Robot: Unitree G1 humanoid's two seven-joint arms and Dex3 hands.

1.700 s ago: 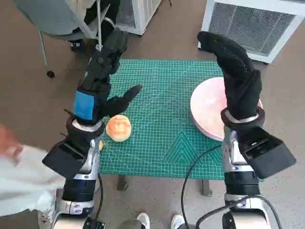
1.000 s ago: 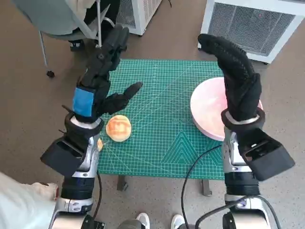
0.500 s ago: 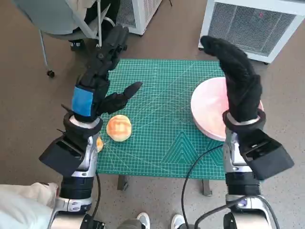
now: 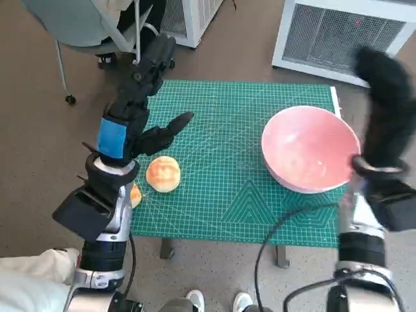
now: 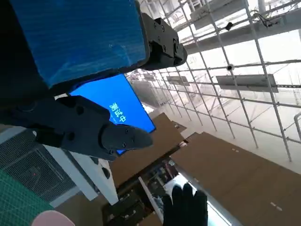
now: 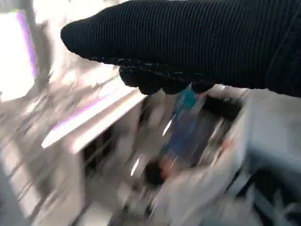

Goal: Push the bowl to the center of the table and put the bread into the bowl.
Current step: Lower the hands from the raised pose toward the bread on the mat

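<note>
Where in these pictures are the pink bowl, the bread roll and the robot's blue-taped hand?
bowl [image 4: 305,156]: head view, on its inner floor.
bread [image 4: 162,173]: head view, on its top crust.
left hand [image 4: 133,110]: head view, on its black back above the tape.

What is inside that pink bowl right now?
Nothing shows in the pink bowl: its whole inside is in the head view and it is bare. The bread lies on the green mat, apart from the bowl. What lies under the bowl is covered.
</note>
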